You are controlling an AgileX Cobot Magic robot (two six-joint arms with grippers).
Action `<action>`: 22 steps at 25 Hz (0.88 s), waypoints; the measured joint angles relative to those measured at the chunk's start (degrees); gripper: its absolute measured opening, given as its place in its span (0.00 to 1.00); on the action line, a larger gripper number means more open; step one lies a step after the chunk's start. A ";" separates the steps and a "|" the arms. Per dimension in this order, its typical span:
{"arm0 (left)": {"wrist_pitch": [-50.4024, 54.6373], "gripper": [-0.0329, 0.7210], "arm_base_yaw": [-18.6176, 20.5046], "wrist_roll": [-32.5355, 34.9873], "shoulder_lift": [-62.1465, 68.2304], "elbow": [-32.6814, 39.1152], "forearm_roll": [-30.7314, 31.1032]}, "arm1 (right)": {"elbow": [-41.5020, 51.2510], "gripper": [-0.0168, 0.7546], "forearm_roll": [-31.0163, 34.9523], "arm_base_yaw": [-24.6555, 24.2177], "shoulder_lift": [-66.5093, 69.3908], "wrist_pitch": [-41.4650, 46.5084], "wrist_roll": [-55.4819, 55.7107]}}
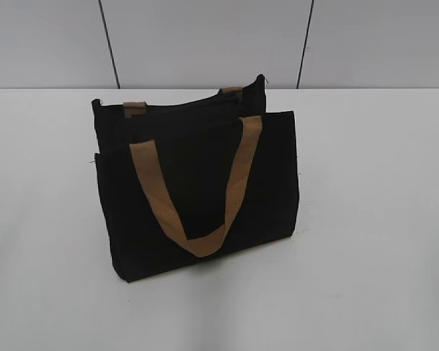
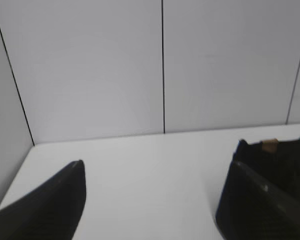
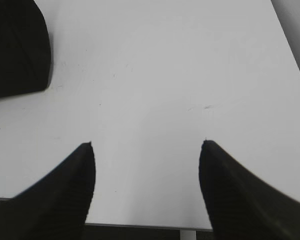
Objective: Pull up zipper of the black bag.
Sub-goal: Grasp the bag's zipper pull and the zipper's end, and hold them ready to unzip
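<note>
Black and boxy, the fabric tote bag [image 1: 197, 194] with tan webbing handles [image 1: 205, 190] stands upright mid-table [image 1: 380, 278], its zipper too small to make out. Left gripper [image 2: 155, 192] is spread wide, holding nothing, bag beside its right finger. Right gripper [image 3: 147, 175] gapes less widely over bare white tabletop, touching nothing.

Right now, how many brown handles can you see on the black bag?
2. One brown handle hangs down in a loop over the front of the black bag. Of the back handle only two tan ends show along the top edge; the rest is hidden.
</note>
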 joint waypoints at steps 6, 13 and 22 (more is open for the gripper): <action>-25.22 0.92 -0.07 0.00 9.28 6.93 2.14 | 0.00 0.68 0.00 0.00 0.00 0.00 0.00; -56.76 0.83 -0.07 -4.37 28.43 17.83 6.75 | 0.00 0.68 0.00 0.00 0.00 0.00 0.00; -80.47 0.77 0.75 -26.28 61.76 18.28 33.45 | 0.00 0.68 0.00 0.00 0.00 0.00 0.00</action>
